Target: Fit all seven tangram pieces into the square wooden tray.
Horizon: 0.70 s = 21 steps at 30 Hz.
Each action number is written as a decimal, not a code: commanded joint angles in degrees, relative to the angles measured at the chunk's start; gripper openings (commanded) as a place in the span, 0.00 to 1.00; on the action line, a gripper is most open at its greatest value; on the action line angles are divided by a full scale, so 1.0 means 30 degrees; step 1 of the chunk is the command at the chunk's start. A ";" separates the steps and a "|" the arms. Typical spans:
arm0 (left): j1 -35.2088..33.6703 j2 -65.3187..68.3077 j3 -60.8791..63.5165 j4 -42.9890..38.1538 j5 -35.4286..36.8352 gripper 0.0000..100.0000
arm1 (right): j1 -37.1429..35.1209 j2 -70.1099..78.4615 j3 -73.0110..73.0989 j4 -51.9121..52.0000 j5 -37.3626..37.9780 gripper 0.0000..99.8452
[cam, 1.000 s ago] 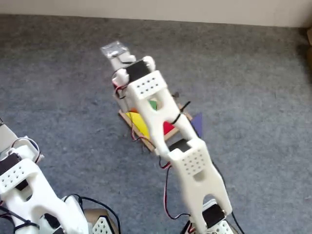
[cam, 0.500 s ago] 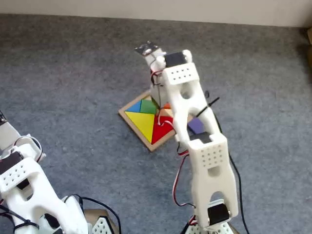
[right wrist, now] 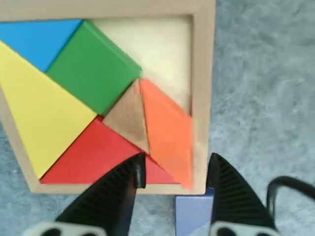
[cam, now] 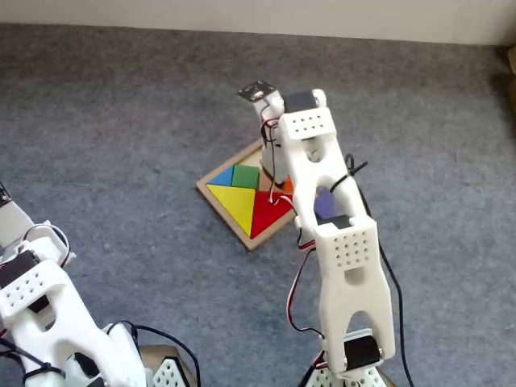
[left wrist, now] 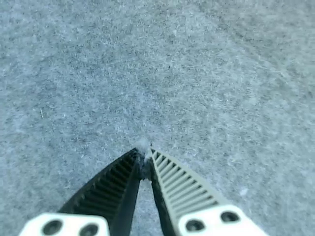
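Observation:
The square wooden tray [cam: 222,214] lies on the carpet mid-table. In the right wrist view it holds a blue triangle [right wrist: 34,39], a green square [right wrist: 93,73], a yellow triangle [right wrist: 44,118], a red triangle [right wrist: 98,160], a small tan triangle [right wrist: 128,120] and an orange piece [right wrist: 167,132] whose end seems to overlap the tray's rim [right wrist: 203,73]. One corner pocket [right wrist: 157,46] is bare wood. A purple piece [right wrist: 191,215] lies on the carpet just outside the tray. My right gripper [right wrist: 174,172] hangs open above the orange piece and that rim. My left gripper [left wrist: 145,158] is shut over bare carpet.
Grey carpet [cam: 121,121] surrounds the tray on all sides. The right arm [cam: 347,258] stretches over the purple piece [cam: 325,203] and the tray's right side. The left arm [cam: 40,306] sits at the near left corner. A pale wall runs along the far edge.
The right arm has swung to the right, from over the tray's far-left side to its right corner. Most of the tray's coloured pieces are now uncovered. The left arm has kept still.

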 commanded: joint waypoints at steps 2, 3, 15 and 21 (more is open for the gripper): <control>0.0454 -0.0425 -0.0806 -0.0293 0.0059 0.02 | 0.0132 -0.1363 -0.1744 0.1363 0.0147 0.19; 0.0454 -0.0425 -0.0806 -0.0293 0.0059 0.02 | 0.0161 -0.1568 -0.1919 0.1363 0.0147 0.19; 0.0454 -0.0425 -0.0806 -0.0293 0.0059 0.02 | 0.1509 -0.3385 -0.1949 0.1451 -0.5714 0.07; 0.0484 -0.0425 -0.0806 -0.0293 0.0059 0.02 | 0.2447 -0.3502 0.0571 0.1451 -0.6652 0.20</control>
